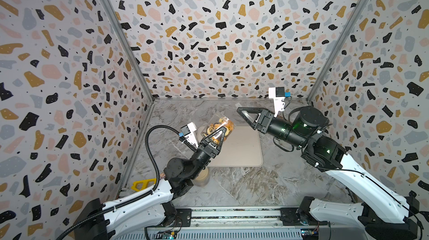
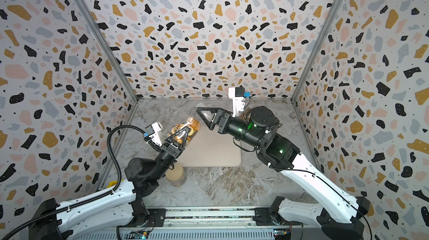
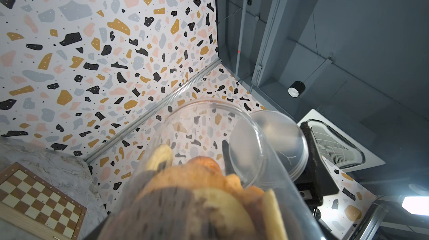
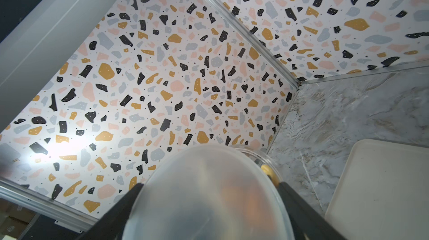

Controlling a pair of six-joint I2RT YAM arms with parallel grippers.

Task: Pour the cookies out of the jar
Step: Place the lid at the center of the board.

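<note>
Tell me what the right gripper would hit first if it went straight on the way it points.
Probably the open rim of the clear plastic jar, showing just beyond the translucent round lid that the right gripper holds; depth unclear.

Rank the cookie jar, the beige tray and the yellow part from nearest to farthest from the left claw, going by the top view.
1. Cookie jar: gripped in the left claw itself, held tilted.
2. Beige tray: lying just below it, spreading to the right.
3. Yellow part: far off at the left edge, back toward the robot's base.
</note>
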